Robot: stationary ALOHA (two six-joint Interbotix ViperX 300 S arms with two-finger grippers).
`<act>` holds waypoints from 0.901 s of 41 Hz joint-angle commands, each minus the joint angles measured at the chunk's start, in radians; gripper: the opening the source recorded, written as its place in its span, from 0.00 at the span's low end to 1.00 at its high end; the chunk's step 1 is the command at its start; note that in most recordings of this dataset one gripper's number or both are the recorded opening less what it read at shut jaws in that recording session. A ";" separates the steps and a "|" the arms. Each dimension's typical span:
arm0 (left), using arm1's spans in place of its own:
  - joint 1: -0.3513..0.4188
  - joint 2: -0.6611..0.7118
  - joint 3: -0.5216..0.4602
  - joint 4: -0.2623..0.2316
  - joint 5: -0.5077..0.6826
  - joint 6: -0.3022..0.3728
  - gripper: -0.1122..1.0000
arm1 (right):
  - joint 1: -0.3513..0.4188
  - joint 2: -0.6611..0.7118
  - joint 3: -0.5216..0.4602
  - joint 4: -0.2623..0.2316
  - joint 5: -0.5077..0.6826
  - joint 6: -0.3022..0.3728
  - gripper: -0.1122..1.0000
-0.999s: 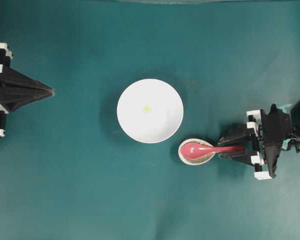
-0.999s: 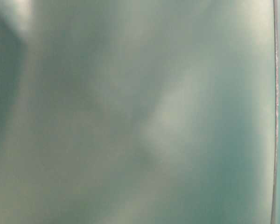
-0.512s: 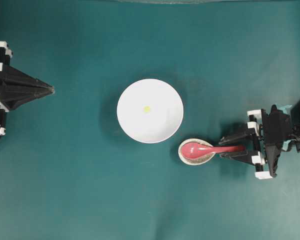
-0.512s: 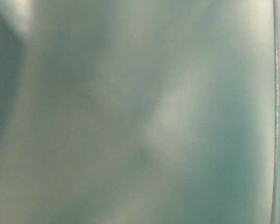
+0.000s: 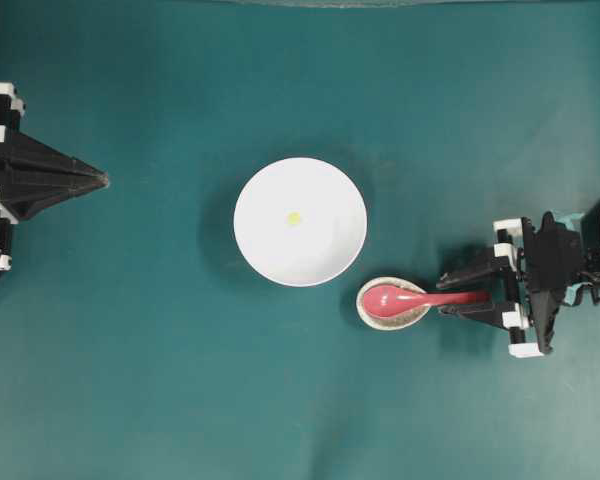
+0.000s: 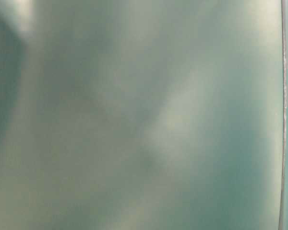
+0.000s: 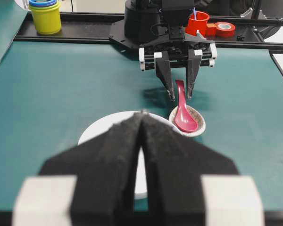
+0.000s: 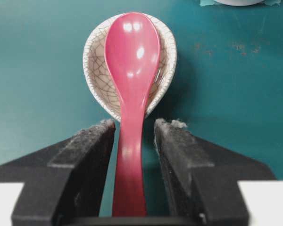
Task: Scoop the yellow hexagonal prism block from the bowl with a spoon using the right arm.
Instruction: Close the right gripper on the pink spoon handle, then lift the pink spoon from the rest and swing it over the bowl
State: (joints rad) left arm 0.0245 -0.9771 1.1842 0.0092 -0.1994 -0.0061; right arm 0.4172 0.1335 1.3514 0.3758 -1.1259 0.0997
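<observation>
left gripper (image 5: 102, 181) closed, right gripper (image 5: 448, 293) spread apart

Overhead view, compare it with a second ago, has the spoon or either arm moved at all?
Nothing has visibly changed. The spoon lies with its scoop in the spoon rest, the right gripper has its jaws open on either side of the handle, the left gripper is shut at the left edge, and the yellow block sits in the bowl.

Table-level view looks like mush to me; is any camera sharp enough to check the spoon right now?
Table-level view: a blurred grey-green wash, unusable. Right wrist view: crisp, spoon handle between the open right pincer fingers, glare spots on its scoop. Overhead view: evenly lit, bowl and block clear.
</observation>
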 commanded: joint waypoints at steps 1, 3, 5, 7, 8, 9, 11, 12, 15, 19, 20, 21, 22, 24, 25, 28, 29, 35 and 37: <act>0.003 0.009 -0.018 0.002 -0.003 0.000 0.10 | 0.002 -0.006 -0.003 0.003 -0.006 -0.002 0.52; 0.002 0.009 -0.018 0.002 -0.003 0.000 0.10 | 0.002 -0.006 -0.003 0.003 -0.006 -0.002 0.52; 0.003 0.009 -0.018 0.002 -0.003 0.000 0.10 | 0.002 -0.006 -0.003 0.003 -0.005 -0.002 0.52; 0.003 0.011 -0.018 0.002 -0.003 0.000 0.10 | 0.002 -0.006 -0.006 0.003 0.002 -0.002 0.52; 0.002 0.009 -0.020 0.000 -0.003 0.000 0.10 | 0.002 -0.006 -0.008 0.003 0.006 -0.002 0.52; 0.003 0.009 -0.018 0.002 -0.003 0.000 0.10 | 0.002 -0.006 -0.009 0.005 0.011 -0.002 0.52; 0.003 0.009 -0.018 0.002 -0.003 0.000 0.10 | 0.002 -0.006 -0.011 0.005 0.020 -0.002 0.52; 0.003 0.009 -0.018 0.002 -0.003 0.000 0.10 | 0.002 -0.006 -0.012 0.005 0.025 -0.002 0.52; 0.003 0.009 -0.018 0.002 -0.003 0.000 0.10 | 0.002 -0.006 -0.017 0.006 0.035 -0.002 0.52; 0.003 0.009 -0.018 0.000 -0.003 0.000 0.10 | 0.002 -0.006 -0.018 0.008 0.038 -0.002 0.52; 0.003 0.009 -0.018 0.000 -0.003 0.000 0.10 | 0.002 -0.008 -0.018 0.008 0.038 -0.002 0.52; 0.003 0.009 -0.018 0.002 -0.003 0.000 0.10 | 0.002 -0.006 -0.018 0.009 0.038 -0.002 0.52; 0.003 0.009 -0.018 0.002 -0.003 0.000 0.10 | 0.002 -0.006 -0.018 0.011 0.038 -0.002 0.52; 0.003 0.009 -0.018 0.002 -0.003 0.000 0.10 | 0.002 -0.006 -0.020 0.014 0.038 -0.002 0.52; 0.002 0.009 -0.018 0.002 -0.003 0.000 0.10 | 0.002 -0.006 -0.020 0.015 0.038 -0.002 0.52; 0.003 0.009 -0.018 0.002 -0.003 0.000 0.10 | 0.002 -0.006 -0.020 0.023 0.038 -0.002 0.52; 0.003 0.009 -0.018 0.002 -0.003 0.000 0.10 | 0.002 -0.008 -0.020 0.026 0.038 -0.002 0.52; 0.003 0.009 -0.018 0.002 -0.003 0.000 0.10 | 0.002 -0.006 -0.020 0.028 0.038 -0.002 0.52; 0.002 0.009 -0.018 0.002 -0.002 0.000 0.10 | 0.002 -0.006 -0.020 0.028 0.038 -0.002 0.52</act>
State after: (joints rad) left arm 0.0245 -0.9756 1.1842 0.0092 -0.1979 -0.0061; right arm 0.4172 0.1335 1.3361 0.4004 -1.0845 0.0997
